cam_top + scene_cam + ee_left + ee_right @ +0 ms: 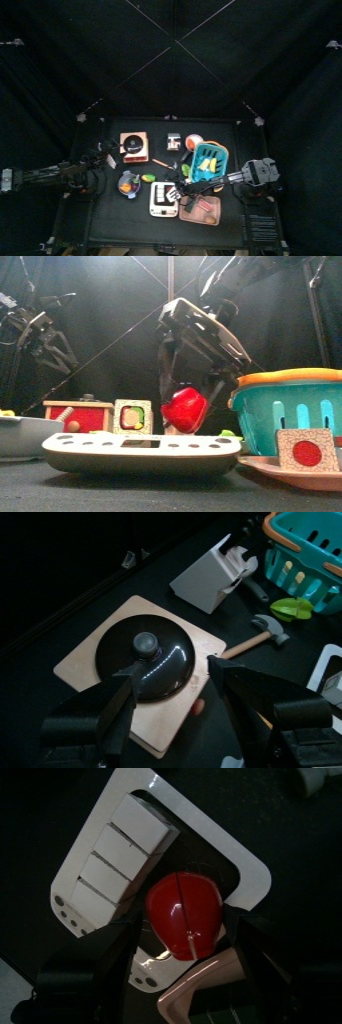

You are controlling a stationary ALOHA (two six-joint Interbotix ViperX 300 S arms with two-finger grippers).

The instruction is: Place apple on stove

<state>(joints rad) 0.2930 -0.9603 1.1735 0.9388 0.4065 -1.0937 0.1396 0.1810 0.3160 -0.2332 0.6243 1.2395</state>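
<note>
A red apple point(185, 915) hangs between my right gripper's point(187, 928) jaws, which are shut on it, just above a white button board point(114, 853). In the front view the apple point(185, 409) floats behind that board point(140, 451). The stove point(100, 662) is a wooden slab carrying a black lidded pot point(151, 662); from above the stove point(134, 146) sits at the table's back left, apart from the apple. My left gripper point(171, 674) hovers open over the pot, holding nothing.
A teal basket point(210, 161) stands right of centre, with a pink tray point(301, 471) in front of it. Near the stove lie a toy hammer point(261, 634), a white block point(214, 574) and a green piece point(291, 607). A grey bowl point(128, 186) sits front left.
</note>
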